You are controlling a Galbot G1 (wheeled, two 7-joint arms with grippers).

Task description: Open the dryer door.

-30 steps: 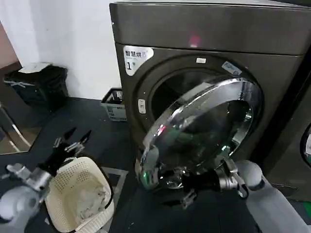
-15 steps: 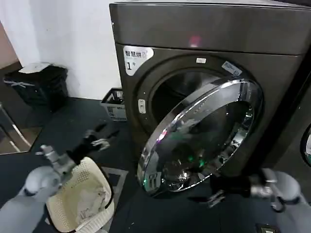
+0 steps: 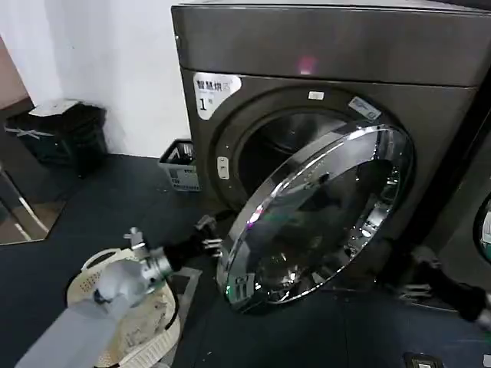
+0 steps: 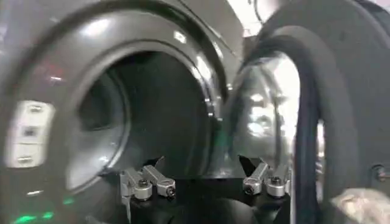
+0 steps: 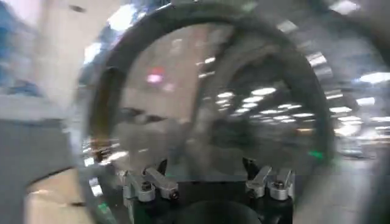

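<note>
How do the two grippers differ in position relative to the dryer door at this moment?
The left gripper reaches toward the free edge of the dryer door, next to the gap between it and the dryer; the right gripper sits low beside the hinge side, away from the chrome ring. The left wrist view faces the dark inner side and drum; the right wrist view faces the outer glass. Both are open and hold nothing.

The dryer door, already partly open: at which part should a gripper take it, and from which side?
Probably at the free chrome edge of the dryer door, lower left, opposite the hinge. Come from the drum side, where the left gripper already sits open in the gap: the rim stands clear of the dryer there.
</note>
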